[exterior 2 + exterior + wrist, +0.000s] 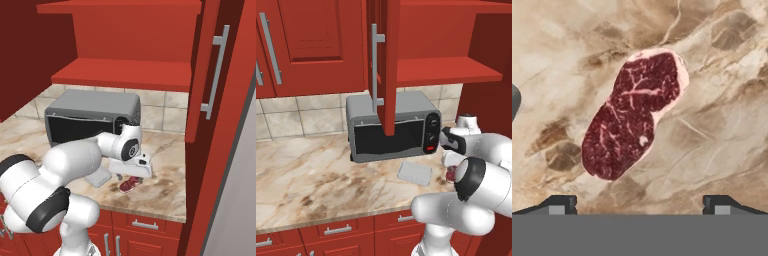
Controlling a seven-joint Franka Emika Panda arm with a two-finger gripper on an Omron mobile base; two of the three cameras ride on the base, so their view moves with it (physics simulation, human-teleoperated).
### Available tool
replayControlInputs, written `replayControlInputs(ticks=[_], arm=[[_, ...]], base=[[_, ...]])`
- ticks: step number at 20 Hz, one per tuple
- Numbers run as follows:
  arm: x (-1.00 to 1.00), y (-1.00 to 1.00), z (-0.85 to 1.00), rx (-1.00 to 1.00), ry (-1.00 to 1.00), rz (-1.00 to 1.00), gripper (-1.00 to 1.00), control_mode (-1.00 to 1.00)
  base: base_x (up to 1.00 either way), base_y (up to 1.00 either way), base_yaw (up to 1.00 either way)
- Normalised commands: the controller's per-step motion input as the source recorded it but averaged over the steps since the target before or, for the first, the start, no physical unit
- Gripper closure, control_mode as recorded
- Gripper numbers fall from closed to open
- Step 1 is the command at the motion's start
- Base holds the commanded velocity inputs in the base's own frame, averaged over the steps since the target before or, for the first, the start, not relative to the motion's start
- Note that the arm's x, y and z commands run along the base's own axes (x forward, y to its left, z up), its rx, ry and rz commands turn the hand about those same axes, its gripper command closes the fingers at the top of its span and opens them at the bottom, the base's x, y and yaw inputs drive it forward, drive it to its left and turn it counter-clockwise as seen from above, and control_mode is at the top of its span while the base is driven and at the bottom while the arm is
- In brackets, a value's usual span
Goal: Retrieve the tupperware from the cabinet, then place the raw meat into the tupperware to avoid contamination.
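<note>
Raw meat [631, 116] flat on the marbled counter [722, 125], lying diagonally. Gripper [640, 204] above it, fingertips [558, 204] spread wide, not touching the meat.

1. A brown and cream marble table [301, 175] lies under the hand.
2. A grey toaster oven [391, 125] sits beyond the hand.
3. Pale wall tiles [301, 117] are behind it.
4. Red drawers [336, 231] sit below the table.

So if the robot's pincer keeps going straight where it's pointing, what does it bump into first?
Most likely the raw meat, lying flat on the marble counter straight ahead of the open pincer. How far off it is remains hard to judge.
</note>
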Motion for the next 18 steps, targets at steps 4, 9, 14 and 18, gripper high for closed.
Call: replayControlInputs(ticks=[4,9,14,18], arm=[[0.0,0.01,-0.14,0.04,0.0,-0.27,-1.0,-1.0],[-0.03,0.07,-0.09,0.01,0.0,-0.23,-1.0,-1.0],[-0.01,0.1,-0.09,0.0,0.0,-0.2,-1.0,-1.0],[0.0,0.17,-0.1,0.0,0.0,-0.18,-1.0,-1.0]], base=[[0.0,0.0,0.0],[0.0,0.0,0.0],[0.0,0.0,0.0],[0.0,0.0,0.0]])
